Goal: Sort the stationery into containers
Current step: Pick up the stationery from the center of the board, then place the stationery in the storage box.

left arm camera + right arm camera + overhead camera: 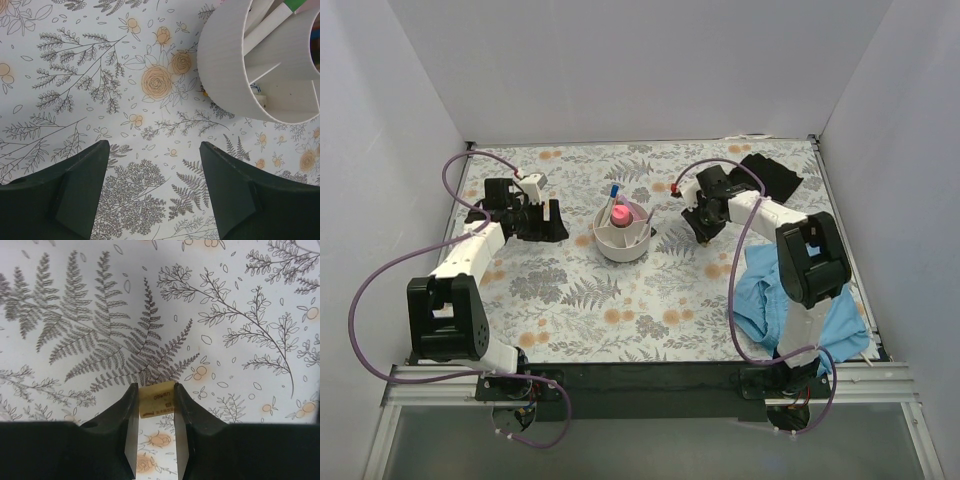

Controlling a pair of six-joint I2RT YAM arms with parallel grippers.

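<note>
The round white organiser stands mid-table, holding a blue-capped marker, a pink case and other pens. In the left wrist view its wall is at the top right with white markers inside. My left gripper is open and empty just left of the organiser, over bare cloth. My right gripper is to the right of the organiser, shut on a tiny tan block with printed text, held between the fingertips above the floral tablecloth.
A blue cloth lies at the right by my right arm's base. A black cloth lies at the back right. White walls enclose the table on three sides. The floral tablecloth covers the surface.
</note>
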